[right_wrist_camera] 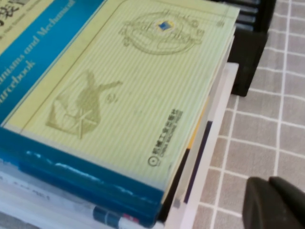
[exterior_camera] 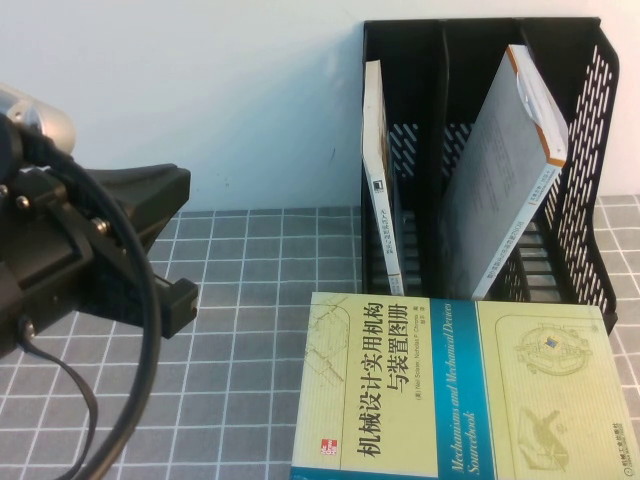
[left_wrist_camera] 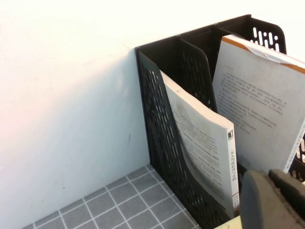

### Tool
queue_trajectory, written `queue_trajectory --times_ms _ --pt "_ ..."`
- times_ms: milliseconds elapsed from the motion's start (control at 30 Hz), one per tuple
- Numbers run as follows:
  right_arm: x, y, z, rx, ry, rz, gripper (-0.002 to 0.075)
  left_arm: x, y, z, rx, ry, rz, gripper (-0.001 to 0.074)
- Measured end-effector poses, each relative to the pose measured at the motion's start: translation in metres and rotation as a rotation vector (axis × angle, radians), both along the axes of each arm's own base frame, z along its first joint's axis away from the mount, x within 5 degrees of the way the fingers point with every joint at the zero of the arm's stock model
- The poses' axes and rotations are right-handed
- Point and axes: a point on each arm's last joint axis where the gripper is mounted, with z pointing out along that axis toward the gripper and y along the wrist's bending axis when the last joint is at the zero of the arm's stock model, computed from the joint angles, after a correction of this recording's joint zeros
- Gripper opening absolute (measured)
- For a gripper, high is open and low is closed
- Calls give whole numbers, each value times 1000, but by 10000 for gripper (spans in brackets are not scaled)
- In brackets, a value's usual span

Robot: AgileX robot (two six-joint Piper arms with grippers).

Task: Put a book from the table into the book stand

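The black book stand [exterior_camera: 585,200] stands at the back right against the wall; it also shows in the left wrist view [left_wrist_camera: 157,129]. A white book [exterior_camera: 383,180] stands in its left slot. A grey-covered book [exterior_camera: 505,170] leans in a slot to the right. A yellow-green book [exterior_camera: 450,390] lies flat on top of a stack in front of the stand, also in the right wrist view [right_wrist_camera: 133,86]. My left gripper [left_wrist_camera: 269,183] is shut and empty, held high, well to the left of the stand. My right gripper [right_wrist_camera: 269,188] is shut and empty over the mat, beside the stack.
The left arm [exterior_camera: 90,250] with its cable fills the left of the high view. The grey tiled mat [exterior_camera: 250,300] covers the table. A white wall [exterior_camera: 200,100] stands right behind the stand. The stack holds several books under the top one [right_wrist_camera: 209,143].
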Motion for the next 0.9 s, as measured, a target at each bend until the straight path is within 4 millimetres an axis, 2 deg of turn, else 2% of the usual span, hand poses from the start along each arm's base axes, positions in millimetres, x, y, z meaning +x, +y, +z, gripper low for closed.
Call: queue_trajectory --times_ms 400,567,700,900 --pt "-4 3 -5 23 69 24 -3 0 1 0 -15 9 8 -2" --pt "-6 4 -6 38 95 33 -3 -2 22 -1 21 -40 98 -2" --pt "-6 5 -6 45 98 33 -3 -26 52 -20 10 -36 199 -2" --pt "-6 5 -6 47 100 33 -3 -73 93 -79 -58 4 388 -2"
